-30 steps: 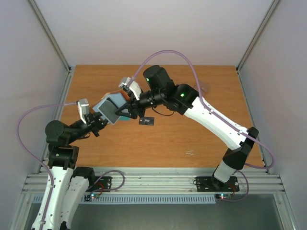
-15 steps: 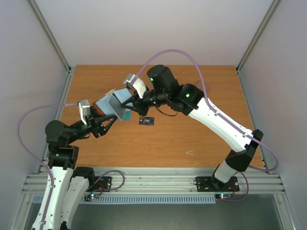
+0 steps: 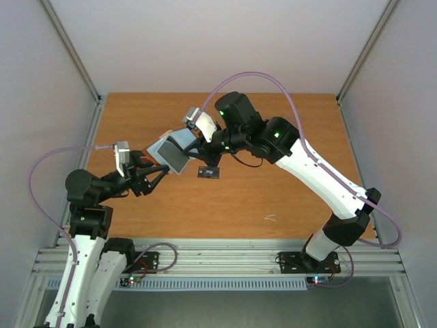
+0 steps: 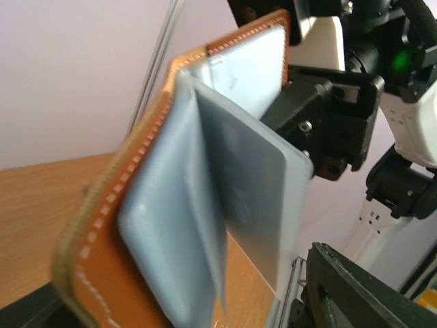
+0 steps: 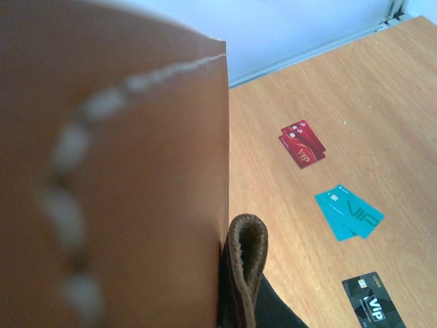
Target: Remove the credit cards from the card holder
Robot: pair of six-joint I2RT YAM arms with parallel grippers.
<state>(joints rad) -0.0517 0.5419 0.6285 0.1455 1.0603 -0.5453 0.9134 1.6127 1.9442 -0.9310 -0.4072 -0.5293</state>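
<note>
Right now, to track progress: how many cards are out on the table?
5 visible: two red cards farthest, two teal cards nearer, a black card nearest the right wrist camera.

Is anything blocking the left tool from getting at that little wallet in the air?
Nothing visible. The open left tool sits right at the near edge of the card holder, with no object between them.

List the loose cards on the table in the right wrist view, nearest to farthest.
Nearest first: black card → teal cards → red cards.
</note>
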